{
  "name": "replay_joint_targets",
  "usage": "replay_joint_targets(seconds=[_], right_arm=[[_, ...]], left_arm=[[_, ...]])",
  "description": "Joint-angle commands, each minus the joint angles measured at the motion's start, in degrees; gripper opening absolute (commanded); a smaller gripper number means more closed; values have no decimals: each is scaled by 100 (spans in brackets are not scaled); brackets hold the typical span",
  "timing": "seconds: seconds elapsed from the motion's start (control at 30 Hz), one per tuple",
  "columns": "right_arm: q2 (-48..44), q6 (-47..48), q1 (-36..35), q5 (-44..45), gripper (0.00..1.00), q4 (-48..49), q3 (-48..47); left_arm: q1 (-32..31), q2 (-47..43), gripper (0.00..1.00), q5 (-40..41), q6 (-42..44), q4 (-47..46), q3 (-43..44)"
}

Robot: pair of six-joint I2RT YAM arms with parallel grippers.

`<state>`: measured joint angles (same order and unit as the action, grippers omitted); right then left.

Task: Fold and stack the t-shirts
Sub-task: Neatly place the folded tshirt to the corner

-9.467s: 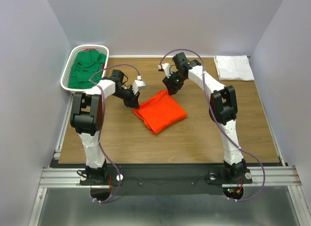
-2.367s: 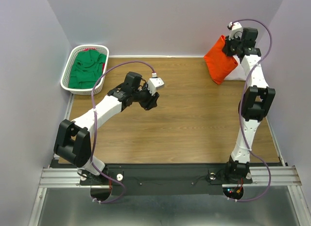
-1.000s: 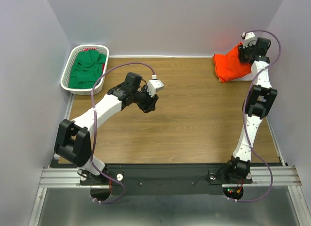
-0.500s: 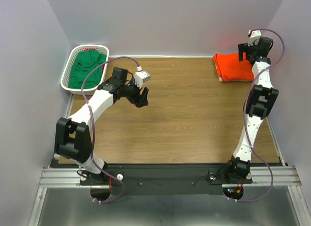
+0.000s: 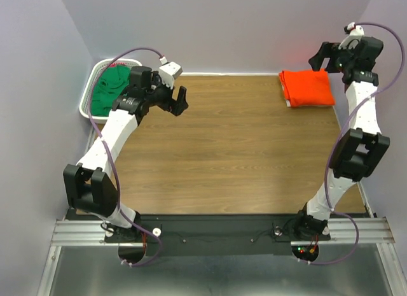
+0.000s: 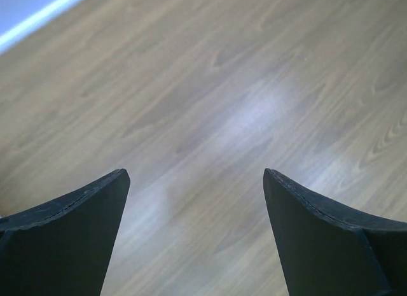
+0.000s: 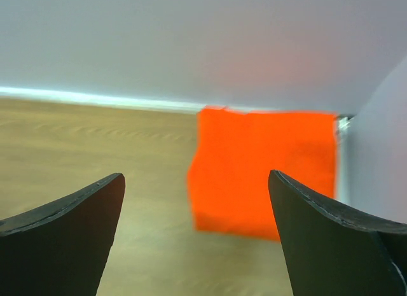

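A folded orange-red t-shirt (image 5: 307, 88) lies flat at the table's back right corner, and in the right wrist view this t-shirt (image 7: 267, 175) sits ahead of the fingers. My right gripper (image 5: 322, 56) (image 7: 197, 178) hangs open just above and behind it, holding nothing. A crumpled dark green t-shirt (image 5: 105, 95) fills the basket at the back left. My left gripper (image 5: 182, 100) (image 6: 194, 175) is open and empty over bare wood, just right of that basket. The white t-shirt is hidden under the orange-red one.
The white mesh basket (image 5: 85, 100) stands in the back left corner against the walls. Grey walls close the table on three sides. Bare wooden tabletop (image 5: 235, 156) spans the middle and front.
My right gripper laid the orange-red t-shirt down in the back right corner, let go and rose. My left arm swung back towards the basket and its jaws opened.
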<state>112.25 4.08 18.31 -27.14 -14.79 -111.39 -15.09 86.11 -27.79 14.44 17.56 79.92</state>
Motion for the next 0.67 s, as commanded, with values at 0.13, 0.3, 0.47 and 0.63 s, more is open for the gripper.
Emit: replay_joint_targets(seconds=[0.13,0.3,0.47,0.63], right_arm=[[-1309,-215,-590,-750,100,-1589,2083],[-2478,242,-1732,208,100,-1545,4106],[-2909,190,-2015,507,100,-1492,4924],[-3436,155,-2015,735,100,-1501,5154]], left_arm=[[24,-23,99,-95,120,-33,-634],[15,-155,99,151,182,-315,-1689],[24,-261,99,502,428,-341,-2243],[24,-542,99,476,411,-271,-2253]])
